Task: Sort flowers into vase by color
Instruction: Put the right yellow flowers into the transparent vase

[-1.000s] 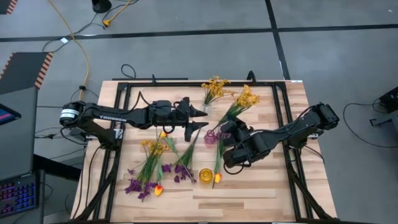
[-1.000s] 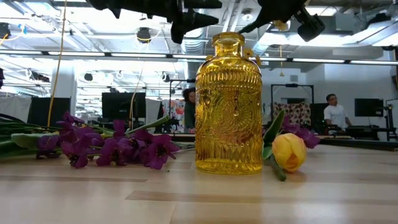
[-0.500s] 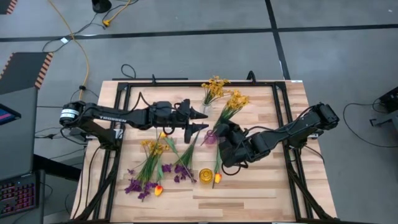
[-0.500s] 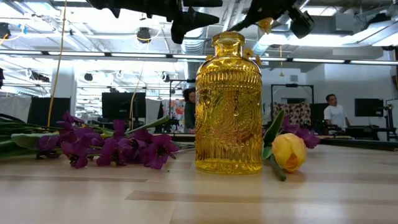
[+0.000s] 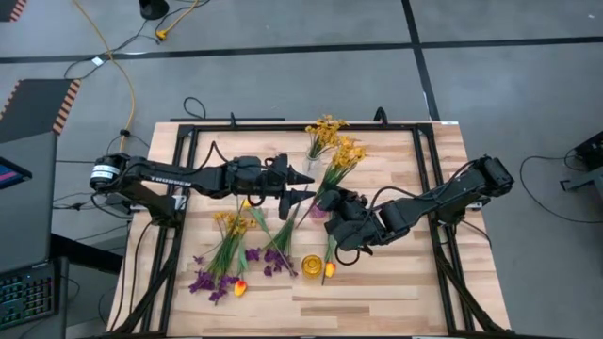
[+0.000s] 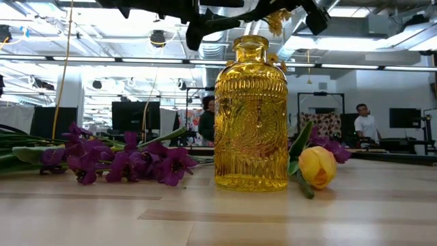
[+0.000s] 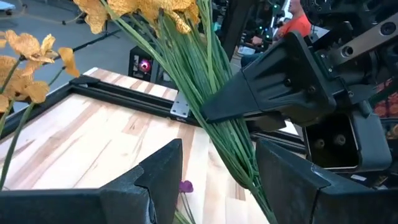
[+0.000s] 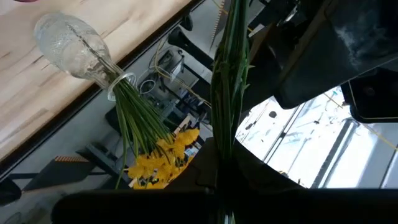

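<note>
High view, clear vase (image 5: 312, 163) holding yellow flowers (image 5: 325, 132), yellow vase (image 5: 311, 266)

A lab: monitors (image 6: 126, 115), ceiling lights (people (image 6: 367, 123) behind).

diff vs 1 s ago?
The right claw, shut on the yellow bunch, carried it leftward toward the left claw and the clear vase. The left claw stayed open and in place. The yellow vase and the flowers on the table did not move.

Low view crops both arms; purple vase (image 5: 318, 209) mostly hidden.
</note>
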You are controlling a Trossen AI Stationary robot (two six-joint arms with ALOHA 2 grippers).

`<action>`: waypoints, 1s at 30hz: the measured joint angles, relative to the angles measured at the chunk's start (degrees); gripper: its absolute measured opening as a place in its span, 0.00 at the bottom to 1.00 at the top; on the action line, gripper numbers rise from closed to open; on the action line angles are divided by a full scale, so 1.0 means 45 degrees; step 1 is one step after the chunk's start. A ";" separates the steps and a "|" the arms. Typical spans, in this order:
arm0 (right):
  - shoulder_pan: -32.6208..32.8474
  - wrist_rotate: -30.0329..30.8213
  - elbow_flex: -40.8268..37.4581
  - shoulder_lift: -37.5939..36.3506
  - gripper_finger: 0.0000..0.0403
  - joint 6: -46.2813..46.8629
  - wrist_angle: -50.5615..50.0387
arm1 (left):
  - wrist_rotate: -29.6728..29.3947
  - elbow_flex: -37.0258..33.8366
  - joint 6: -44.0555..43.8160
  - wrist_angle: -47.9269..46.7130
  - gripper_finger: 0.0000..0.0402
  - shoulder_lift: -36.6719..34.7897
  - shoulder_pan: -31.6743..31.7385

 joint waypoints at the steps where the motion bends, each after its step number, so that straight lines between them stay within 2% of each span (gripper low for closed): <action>1: -0.0005 0.0000 0.0000 0.0000 0.11 -0.0005 -0.0004 | 0.0000 0.0000 -0.0087 -0.0038 0.48 0.0000 0.0000; 7: -0.0056 -0.0005 0.0000 0.0000 0.11 -0.0840 -0.0002 | 0.0212 0.0000 -0.0721 -0.0102 0.48 0.0000 -0.0003; 21: -0.0340 -0.0016 0.0000 0.0000 0.11 -0.0895 0.0308 | -0.0348 0.0000 -0.0864 -0.0166 0.48 0.0097 -0.0005; 26: -0.0340 -0.0756 0.0000 0.0003 0.11 -0.0895 0.0323 | -0.0315 0.0019 -0.0828 0.0475 0.48 0.0599 -0.0024; 30: -0.0340 -0.0853 -0.0015 0.0019 0.11 -0.0900 0.0555 | -0.0317 0.0003 -0.0622 0.0716 0.48 0.0788 -0.0049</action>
